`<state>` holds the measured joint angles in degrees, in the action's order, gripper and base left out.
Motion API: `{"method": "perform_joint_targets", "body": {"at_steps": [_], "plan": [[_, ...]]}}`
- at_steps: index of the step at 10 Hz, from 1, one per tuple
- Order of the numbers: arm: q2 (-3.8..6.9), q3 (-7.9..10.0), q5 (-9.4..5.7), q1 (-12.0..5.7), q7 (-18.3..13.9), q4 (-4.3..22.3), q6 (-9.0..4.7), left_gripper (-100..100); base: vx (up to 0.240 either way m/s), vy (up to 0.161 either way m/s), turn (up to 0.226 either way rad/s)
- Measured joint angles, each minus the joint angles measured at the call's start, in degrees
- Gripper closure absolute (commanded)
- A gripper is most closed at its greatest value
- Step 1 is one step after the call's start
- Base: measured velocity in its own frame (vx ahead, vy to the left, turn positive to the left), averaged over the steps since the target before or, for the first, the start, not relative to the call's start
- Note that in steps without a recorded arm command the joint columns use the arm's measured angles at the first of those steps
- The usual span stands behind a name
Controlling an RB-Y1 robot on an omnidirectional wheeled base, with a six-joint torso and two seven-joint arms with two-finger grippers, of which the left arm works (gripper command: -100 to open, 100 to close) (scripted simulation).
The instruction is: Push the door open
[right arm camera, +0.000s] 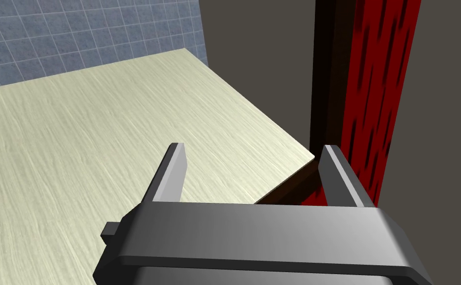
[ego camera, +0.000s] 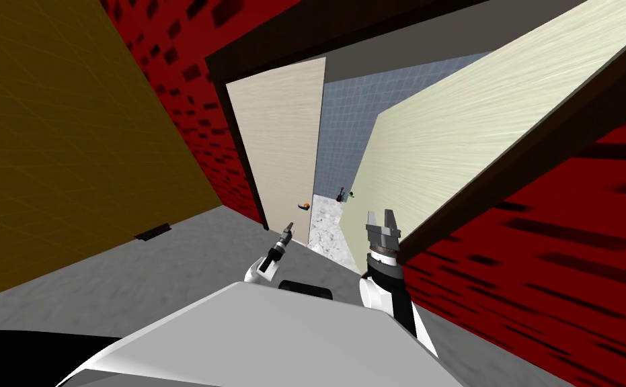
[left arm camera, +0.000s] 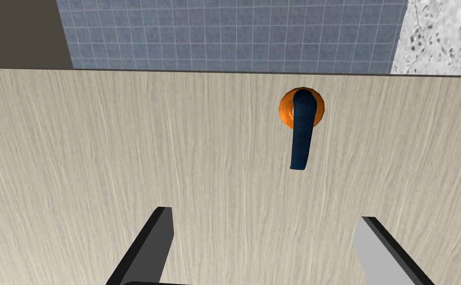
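before the left door (left arm camera: 125,158), left jaws spread near its blue handle (left arm camera: 302,131), right jaws spread beside the right door (right arm camera: 76,148).

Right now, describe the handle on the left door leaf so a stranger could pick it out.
In the red wall, find the dark-framed doorway; its left leaf is the beige wood-grained panel. Near that leaf's free edge sits the handle: a dark blue lever on a round orange plate. The small handle by the paler right leaf shows green, not orange.
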<state>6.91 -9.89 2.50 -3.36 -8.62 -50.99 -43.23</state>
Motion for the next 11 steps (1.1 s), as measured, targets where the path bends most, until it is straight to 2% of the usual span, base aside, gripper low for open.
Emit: {"method": "perform_joint_targets", "body": {"at_steps": [1,4,8,11], "plan": [[-0.2,-0.14,0.03,-0.81,-0.03,2.17,-0.62,-100,0.134,0.067,-0.011],[-0.11,-0.6,0.07,-2.43,-0.58,6.2,-1.43,-100,0.134,0.047,-0.007],[-0.06,-1.15,0.18,-3.58,-1.17,9.51,-1.93,-100,0.1,0.044,-0.003],[-0.12,-1.38,0.18,-4.87,-1.44,12.77,-2.9,-100,0.07,0.022,-0.004]]}}
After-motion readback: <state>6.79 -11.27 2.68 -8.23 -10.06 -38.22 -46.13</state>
